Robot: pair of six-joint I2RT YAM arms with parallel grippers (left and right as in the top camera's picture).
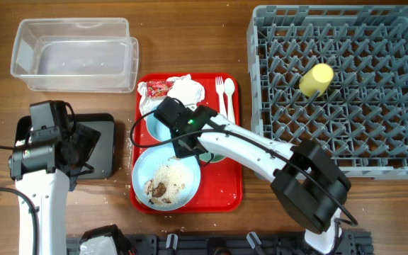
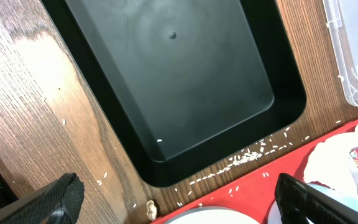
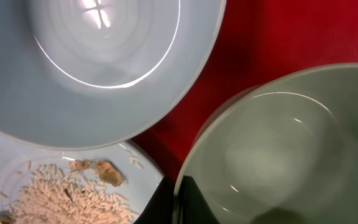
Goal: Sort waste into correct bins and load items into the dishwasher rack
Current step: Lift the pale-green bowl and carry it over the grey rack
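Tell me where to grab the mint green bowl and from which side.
Pinch the mint green bowl by its thin rim, one finger inside and one outside, coming straight down: it sits upright and open. Use the rim's arc facing the plate and blue bowl; the outer finger fits there.

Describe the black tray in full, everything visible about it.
The black tray is a shallow rectangle of smooth, slightly glossy dark plastic with rounded corners, a low raised rim and a small nub in the middle of its floor. It lies flat on the wooden table, beside the red tray but apart from it. It holds only one white rice grain; more grains lie on the wood along its edge. The left gripper hangs open above it.
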